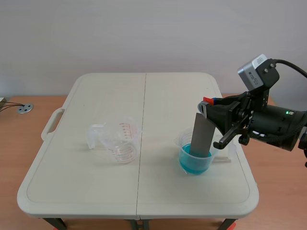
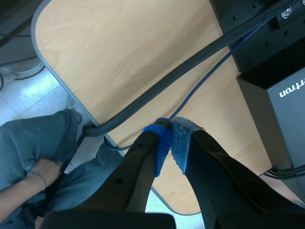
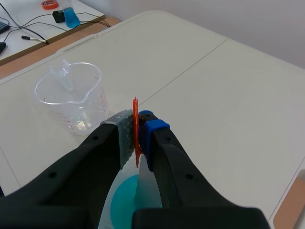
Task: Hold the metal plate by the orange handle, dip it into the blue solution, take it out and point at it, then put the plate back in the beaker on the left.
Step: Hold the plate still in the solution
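A grey metal plate (image 1: 202,135) stands with its lower end in the blue solution of a clear beaker (image 1: 195,159) at the table's right. My right gripper (image 1: 209,106) is shut on the plate's orange handle (image 3: 136,130), which shows edge-on between the pads above the blue solution (image 3: 125,202). An empty clear beaker (image 1: 123,140) with red markings stands left of the table's middle seam, also seen ahead of the right gripper as the empty beaker (image 3: 71,96). My left gripper (image 2: 171,141) is shut on nothing, off the table over a wooden desk.
The white folding table (image 1: 96,191) has a handle at its left edge. In the left wrist view, black cables (image 2: 190,64) run across a wooden desk (image 2: 119,52), a black box (image 2: 281,90) stands beside it, and a person's legs (image 2: 33,143) are below.
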`<state>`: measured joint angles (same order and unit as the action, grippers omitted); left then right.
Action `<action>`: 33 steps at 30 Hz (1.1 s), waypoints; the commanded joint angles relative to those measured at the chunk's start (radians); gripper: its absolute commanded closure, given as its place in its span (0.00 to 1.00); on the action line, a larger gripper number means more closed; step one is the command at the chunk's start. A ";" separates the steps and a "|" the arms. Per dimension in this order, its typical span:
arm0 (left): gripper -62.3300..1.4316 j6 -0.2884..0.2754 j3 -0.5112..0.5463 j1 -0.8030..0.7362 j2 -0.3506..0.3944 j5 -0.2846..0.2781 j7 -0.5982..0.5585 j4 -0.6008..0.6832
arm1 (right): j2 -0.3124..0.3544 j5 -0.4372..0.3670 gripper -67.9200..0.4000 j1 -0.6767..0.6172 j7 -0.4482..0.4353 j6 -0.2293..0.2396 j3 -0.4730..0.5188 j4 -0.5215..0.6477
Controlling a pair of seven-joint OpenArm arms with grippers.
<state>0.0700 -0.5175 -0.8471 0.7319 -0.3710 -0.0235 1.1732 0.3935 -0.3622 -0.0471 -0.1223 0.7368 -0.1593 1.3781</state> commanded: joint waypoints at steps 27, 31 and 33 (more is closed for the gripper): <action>0.93 -0.013 -0.002 -0.003 0.000 -0.003 -0.002 0.011 | 0.011 0.000 0.98 0.016 0.003 0.009 -0.004 0.001; 0.93 -0.013 -0.002 -0.003 0.000 -0.003 -0.002 0.011 | 0.012 0.000 0.98 0.016 0.004 0.009 -0.003 0.005; 0.93 -0.013 -0.002 -0.003 0.000 -0.006 -0.002 0.011 | 0.014 0.000 0.98 0.014 0.005 0.009 -0.002 0.016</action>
<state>0.0658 -0.5175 -0.8471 0.7319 -0.3717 -0.0235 1.1732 0.3935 -0.3622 -0.0471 -0.1219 0.7368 -0.1593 1.3785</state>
